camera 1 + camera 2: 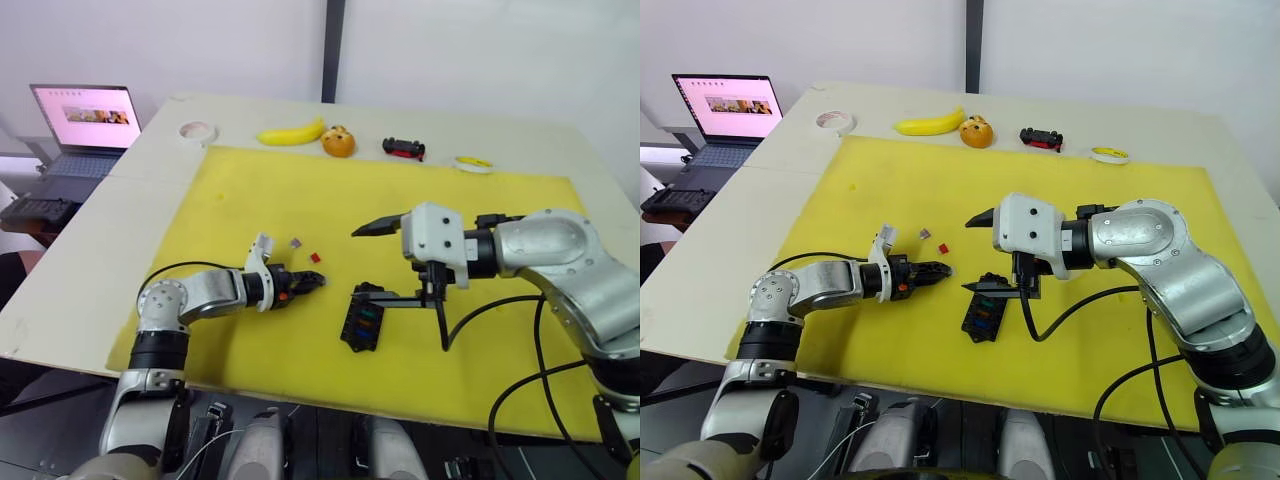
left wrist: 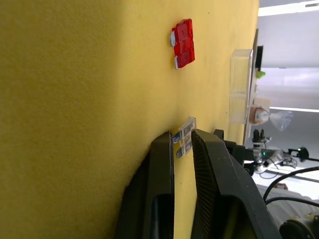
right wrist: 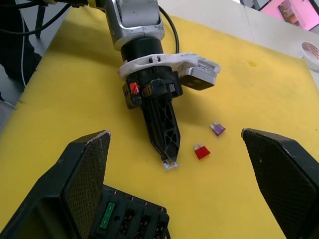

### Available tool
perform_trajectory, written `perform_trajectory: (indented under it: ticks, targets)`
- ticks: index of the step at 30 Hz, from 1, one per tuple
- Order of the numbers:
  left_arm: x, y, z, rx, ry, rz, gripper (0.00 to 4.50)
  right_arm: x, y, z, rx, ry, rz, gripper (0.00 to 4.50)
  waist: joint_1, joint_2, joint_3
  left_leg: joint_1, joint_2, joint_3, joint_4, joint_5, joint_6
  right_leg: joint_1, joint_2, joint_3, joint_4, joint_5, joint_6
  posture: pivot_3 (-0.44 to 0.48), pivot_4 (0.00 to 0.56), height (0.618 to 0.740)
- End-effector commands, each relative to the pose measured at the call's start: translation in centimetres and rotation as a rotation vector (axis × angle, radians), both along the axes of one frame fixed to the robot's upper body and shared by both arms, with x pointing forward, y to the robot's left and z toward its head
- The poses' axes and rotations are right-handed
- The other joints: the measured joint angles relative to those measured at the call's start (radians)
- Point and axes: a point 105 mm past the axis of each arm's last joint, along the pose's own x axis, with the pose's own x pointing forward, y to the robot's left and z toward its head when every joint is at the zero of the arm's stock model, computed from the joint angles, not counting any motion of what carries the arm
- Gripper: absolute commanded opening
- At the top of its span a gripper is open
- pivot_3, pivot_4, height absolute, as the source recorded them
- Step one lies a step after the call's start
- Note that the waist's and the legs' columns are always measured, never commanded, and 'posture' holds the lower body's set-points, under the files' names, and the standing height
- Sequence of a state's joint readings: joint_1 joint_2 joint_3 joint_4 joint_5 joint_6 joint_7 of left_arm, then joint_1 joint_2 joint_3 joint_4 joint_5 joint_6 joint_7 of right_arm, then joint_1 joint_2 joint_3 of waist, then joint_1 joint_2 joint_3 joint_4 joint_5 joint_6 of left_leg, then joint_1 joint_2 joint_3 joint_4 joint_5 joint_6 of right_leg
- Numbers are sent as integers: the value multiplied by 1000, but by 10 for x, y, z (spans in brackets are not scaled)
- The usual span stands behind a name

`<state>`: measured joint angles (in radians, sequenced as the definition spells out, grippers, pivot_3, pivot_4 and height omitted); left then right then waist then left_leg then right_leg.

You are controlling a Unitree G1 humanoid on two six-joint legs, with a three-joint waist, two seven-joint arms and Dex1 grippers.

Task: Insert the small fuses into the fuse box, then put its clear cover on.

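Clearly risky: left hand [image 3: 169, 162] pinching a clear fuse [image 2: 183, 137] only by its edge, low over the yellow mat [image 1: 250, 200]; could twist or pop free on the way to the fuse box [image 1: 363, 318]. Right hand [image 1: 400, 262] spread wide, hovering well above the box. Red fuse [image 3: 201, 151] and purple fuse [image 3: 217, 129] lying loose just beyond the left fingertips.
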<state>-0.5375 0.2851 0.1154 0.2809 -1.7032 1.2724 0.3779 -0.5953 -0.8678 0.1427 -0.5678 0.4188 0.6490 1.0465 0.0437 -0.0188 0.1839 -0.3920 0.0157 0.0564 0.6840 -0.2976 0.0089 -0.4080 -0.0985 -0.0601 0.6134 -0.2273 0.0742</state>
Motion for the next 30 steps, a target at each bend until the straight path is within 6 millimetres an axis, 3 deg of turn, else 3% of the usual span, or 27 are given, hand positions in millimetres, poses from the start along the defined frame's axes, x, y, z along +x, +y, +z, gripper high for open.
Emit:
perform_trajectory:
  ticks: [1, 4, 15, 19, 25, 30]
  targets:
    - [-5, -5, -23, 52, 67, -10, 668, -5, 1, 10, 11, -49, 14, 4500, 1, 0, 0, 0, 0, 0, 0, 0, 0, 0, 0, 0, 0, 0, 0, 0, 150, 737]
    - [-4, -5, -24, 58, 68, -7, 35, -5, 0, 11, 10, -48, 11, 4500, 2, 1, 0, 0, -1, -1, 0, 0, 0, 1, -1, -1, -1, 0, 0, 0, 150, 737]
    - [-3, 3, -21, 45, 39, 11, 35, -7, -1, 11, 11, -44, 8, 4500, -1, 2, -1, 0, -1, -2, 0, 0, 0, 1, -3, -3, -1, 0, 0, 0, 150, 737]
    - [3, 14, 12, -98, -93, 51, 35, -7, -1, 11, 14, -42, 5, 4500, -5, 2, -1, 0, 0, -2, 0, 0, 0, 1, -3, -3, -1, 0, 0, 0, 150, 737]
    - [2, 36, 24, -142, -179, 76, 35, -7, -1, 9, 29, -20, 2, 4500, -9, 2, 0, -5, 1, -3, -1, 1, -2, -5, -1, -3, -1, 0, 0, 0, 150, 737]
    - [-3, 44, 55, -229, -289, 44, 35, -10, 2, 11, 118, 56, -4, 4500, -18, 2, 0, -17, 4, -4, -1, 5, -7, -19, 1, -2, 2, 0, 0, 0, 150, 737]
